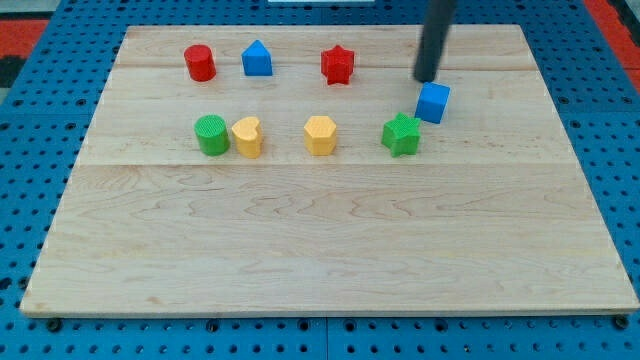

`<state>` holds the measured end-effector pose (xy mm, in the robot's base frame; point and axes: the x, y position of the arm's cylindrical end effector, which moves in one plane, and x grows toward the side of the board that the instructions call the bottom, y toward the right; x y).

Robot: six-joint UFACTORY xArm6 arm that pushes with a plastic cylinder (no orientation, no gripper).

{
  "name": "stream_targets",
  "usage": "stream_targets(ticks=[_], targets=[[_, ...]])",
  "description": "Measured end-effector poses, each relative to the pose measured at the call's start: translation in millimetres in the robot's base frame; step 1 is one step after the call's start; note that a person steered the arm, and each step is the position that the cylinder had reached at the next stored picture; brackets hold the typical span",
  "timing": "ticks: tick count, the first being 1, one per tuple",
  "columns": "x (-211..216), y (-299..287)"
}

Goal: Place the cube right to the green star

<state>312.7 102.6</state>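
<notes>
The tool, a bare rod whose tip (pixel 427 78) grips nothing, is set just above the blue cube (pixel 433 102), which is judged nearly placed, lying up-right of the green star (pixel 401 135).

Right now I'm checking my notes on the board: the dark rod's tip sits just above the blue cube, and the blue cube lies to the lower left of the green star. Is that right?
Not quite. The camera view shows the blue cube to the upper right of the green star, close beside it, not the lower left. The rest holds: my tip sits just above the cube.
</notes>
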Motion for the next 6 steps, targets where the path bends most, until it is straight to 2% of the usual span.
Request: stream_targets(ticks=[1, 2, 3, 4, 5, 6], targets=[[42.8, -5.7], [46.8, 31.6], [14.0, -14.6], [-1.0, 26.3], [21.8, 79.8], [69.7, 89.6]])
